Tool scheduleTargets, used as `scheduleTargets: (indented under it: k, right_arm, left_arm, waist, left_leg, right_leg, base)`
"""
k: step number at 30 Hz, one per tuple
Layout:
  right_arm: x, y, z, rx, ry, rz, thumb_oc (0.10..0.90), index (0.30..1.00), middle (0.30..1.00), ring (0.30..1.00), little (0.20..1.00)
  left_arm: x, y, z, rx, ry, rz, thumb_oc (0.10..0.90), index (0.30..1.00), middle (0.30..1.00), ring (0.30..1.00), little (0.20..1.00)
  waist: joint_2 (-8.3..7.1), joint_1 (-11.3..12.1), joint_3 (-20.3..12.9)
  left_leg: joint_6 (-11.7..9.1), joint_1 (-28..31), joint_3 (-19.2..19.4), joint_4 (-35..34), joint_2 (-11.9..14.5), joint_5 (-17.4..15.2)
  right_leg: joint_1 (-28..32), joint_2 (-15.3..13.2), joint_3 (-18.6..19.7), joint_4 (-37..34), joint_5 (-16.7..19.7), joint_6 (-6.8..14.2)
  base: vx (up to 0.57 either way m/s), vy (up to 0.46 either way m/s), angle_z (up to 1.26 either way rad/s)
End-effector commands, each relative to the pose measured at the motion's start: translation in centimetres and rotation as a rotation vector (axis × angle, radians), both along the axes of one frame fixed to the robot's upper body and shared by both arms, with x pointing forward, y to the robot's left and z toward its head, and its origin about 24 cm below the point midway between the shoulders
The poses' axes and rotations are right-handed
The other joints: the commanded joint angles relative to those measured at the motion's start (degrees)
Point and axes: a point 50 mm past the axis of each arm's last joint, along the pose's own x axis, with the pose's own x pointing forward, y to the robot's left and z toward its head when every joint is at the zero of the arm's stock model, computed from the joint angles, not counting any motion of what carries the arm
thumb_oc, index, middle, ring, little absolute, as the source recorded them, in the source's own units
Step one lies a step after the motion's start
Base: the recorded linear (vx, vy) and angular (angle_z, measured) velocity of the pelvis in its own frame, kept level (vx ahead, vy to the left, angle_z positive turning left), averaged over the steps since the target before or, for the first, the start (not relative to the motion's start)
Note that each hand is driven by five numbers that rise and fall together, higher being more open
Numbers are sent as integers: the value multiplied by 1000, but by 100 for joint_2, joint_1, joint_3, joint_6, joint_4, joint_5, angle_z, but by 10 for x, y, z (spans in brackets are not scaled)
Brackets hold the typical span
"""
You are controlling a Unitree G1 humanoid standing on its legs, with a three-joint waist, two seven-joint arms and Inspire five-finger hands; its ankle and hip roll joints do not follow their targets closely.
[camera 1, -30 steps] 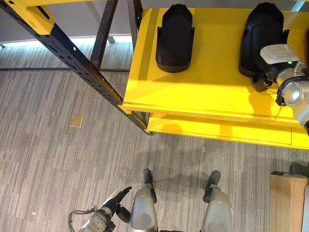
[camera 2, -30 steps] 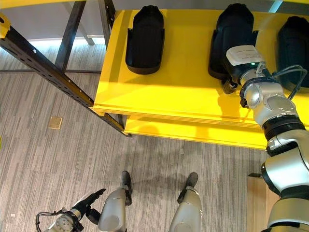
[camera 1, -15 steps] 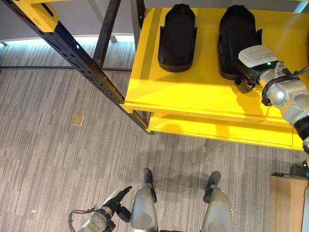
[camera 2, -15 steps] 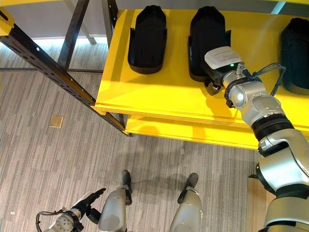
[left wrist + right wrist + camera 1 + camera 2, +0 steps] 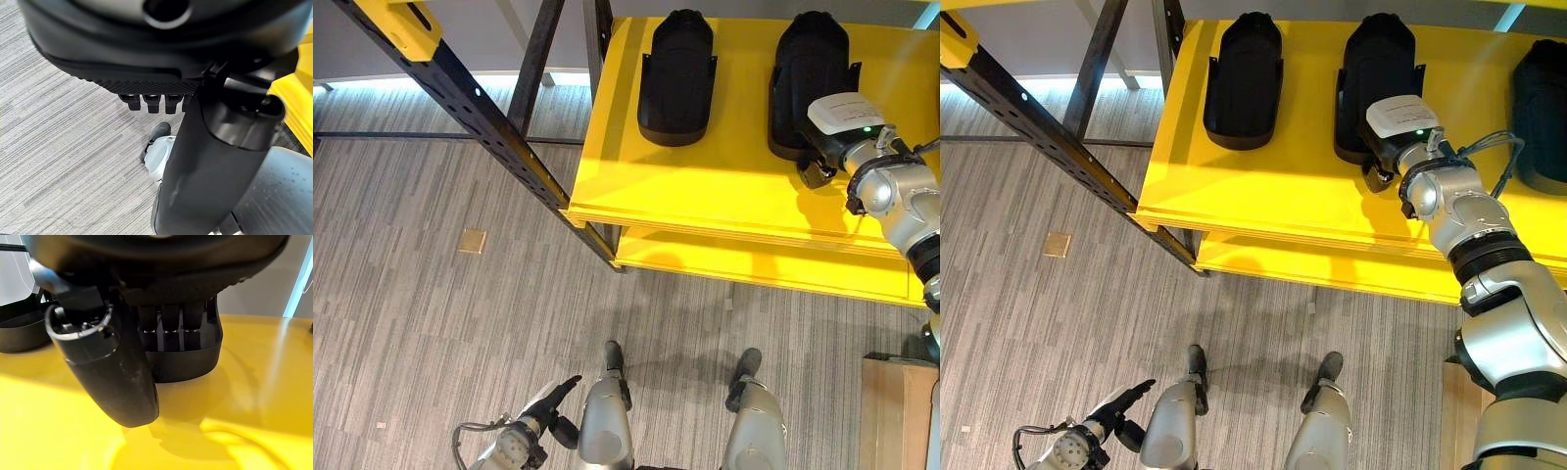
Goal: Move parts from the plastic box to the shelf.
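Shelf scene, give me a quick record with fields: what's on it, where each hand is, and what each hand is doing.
shelf: yellow shelf on a dark frame
parts on shelf: three black parts, left part, middle part, right part at the view's edge
right hand: right hand at the middle part's near end, fingers against it; grip unclear
left hand: left hand low by the floor, fingers relaxed, holding nothing

Third part [image 5: 1542, 98] cut off by edge; right hand [image 5: 1383, 162] fingers hidden.

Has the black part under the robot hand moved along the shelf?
Yes. The black part at the right robot hand slid left toward the leftmost part.
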Motion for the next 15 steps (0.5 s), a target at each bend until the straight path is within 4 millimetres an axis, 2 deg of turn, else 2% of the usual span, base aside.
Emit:
scheduleTargets:
  k: [1,8,9,10,15]
  right_arm:
    - [-3,-24,5,12,-1,-120,400,300,300,300,300]
    - [-4,-29,4,0,24,-128,400,300,300,300,300]
    - [-4,-29,4,-2,28,-129,459,382,382,382,382]
    - [-5,-30,4,4,29,-131,900,1000,1000,1000,1000]
    - [-5,-28,-1,-29,90,-127,900,1000,1000,1000,1000]
  left_arm:
    - [-7,18,5,63,21,-45,900,1000,1000,1000,1000]
    - [-5,19,6,64,19,-47,900,1000,1000,1000,1000]
    - [-5,19,6,63,20,-47,900,1000,1000,1000,1000]
    - [-5,20,6,64,22,-46,900,1000,1000,1000,1000]
    - [-7,20,6,58,20,-34,900,1000,1000,1000,1000]
  waist:
    - [-57,121,-89]
    - [-70,128,-104]
    - [-70,131,-103]
    - [-70,132,-100]
    - [-91,119,-110]
  left_leg:
    - [45,23,462,281,117,-340]
    - [39,16,457,295,127,-344]
    - [37,17,455,295,125,-345]
    - [41,11,451,306,126,-348]
    - [42,28,465,294,129,-342]
  right_leg:
    - [-97,-84,116,885,-1108,281]
    - [-91,-72,110,883,-1115,274]
    - [-86,-68,109,880,-1117,275]
    - [-90,-68,110,894,-1124,269]
    - [-75,-58,109,885,-1124,263]
  base:
    - [0,0,0]
    - [0,0,0]
    - [0,0,0]
    - [0,0,0]
    - [0,0,0]
